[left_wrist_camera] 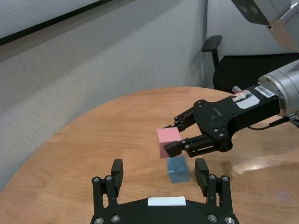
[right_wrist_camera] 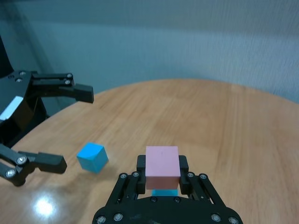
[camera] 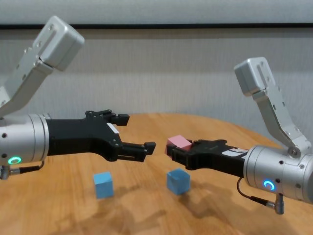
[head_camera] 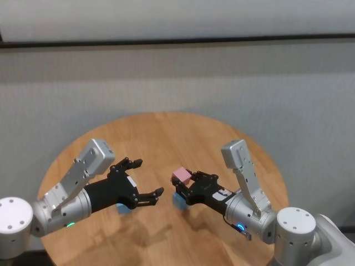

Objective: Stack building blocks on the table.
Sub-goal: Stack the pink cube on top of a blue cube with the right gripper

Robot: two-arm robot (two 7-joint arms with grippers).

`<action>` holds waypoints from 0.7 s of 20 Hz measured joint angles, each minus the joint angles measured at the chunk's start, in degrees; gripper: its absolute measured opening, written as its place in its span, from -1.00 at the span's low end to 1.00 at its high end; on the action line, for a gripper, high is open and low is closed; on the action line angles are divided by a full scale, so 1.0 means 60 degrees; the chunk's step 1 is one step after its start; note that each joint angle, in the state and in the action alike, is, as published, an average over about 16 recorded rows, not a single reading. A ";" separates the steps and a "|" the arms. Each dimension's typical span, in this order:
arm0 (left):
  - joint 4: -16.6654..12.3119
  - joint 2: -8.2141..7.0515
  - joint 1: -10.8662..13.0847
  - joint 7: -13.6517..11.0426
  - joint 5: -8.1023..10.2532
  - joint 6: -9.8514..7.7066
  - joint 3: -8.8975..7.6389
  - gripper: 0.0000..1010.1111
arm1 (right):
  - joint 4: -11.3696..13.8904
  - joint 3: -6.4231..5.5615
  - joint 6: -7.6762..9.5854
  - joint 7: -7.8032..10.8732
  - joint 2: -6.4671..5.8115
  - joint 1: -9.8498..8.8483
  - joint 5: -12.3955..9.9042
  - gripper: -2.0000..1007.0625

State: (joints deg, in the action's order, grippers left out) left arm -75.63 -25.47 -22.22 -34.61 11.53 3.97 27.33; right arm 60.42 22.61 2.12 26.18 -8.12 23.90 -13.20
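Note:
My right gripper [head_camera: 186, 183] is shut on the pink block [head_camera: 179, 176], which shows between its fingers in the right wrist view [right_wrist_camera: 162, 166]. The pink block [camera: 179, 143] hangs a little above a light blue block [camera: 178, 181] that rests on the round wooden table [head_camera: 166, 133], with a gap between them. To the left, my left gripper [head_camera: 148, 177] stands open and empty above the table. A second light blue block [camera: 103, 185] lies on the wood below that arm. The left wrist view shows the pink block [left_wrist_camera: 168, 142] over the blue one [left_wrist_camera: 177, 169].
Bare wood stretches beyond both grippers toward the far rim of the table [left_wrist_camera: 140, 95]. A grey wall stands behind it, and a black office chair [left_wrist_camera: 215, 51] sits past the table's edge.

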 joint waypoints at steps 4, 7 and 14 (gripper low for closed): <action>0.0000 0.0000 0.0000 0.0000 0.0000 0.0000 0.0000 0.99 | 0.0023 0.0145 0.0079 0.0003 -0.0097 0.0004 0.0002 -0.26; 0.0000 0.0000 0.0000 0.0000 0.0000 0.0000 0.0000 0.99 | 0.0047 0.0242 0.0136 -0.0019 -0.0165 0.0004 0.0005 -0.26; 0.0000 0.0000 0.0000 0.0000 0.0000 0.0000 0.0000 0.99 | 0.0069 0.0422 0.0229 -0.0099 -0.0281 0.0012 0.0010 -0.26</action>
State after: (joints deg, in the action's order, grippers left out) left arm -75.63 -25.47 -22.22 -34.61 11.52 3.97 27.33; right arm 60.83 25.14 3.50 25.59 -9.80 23.97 -13.14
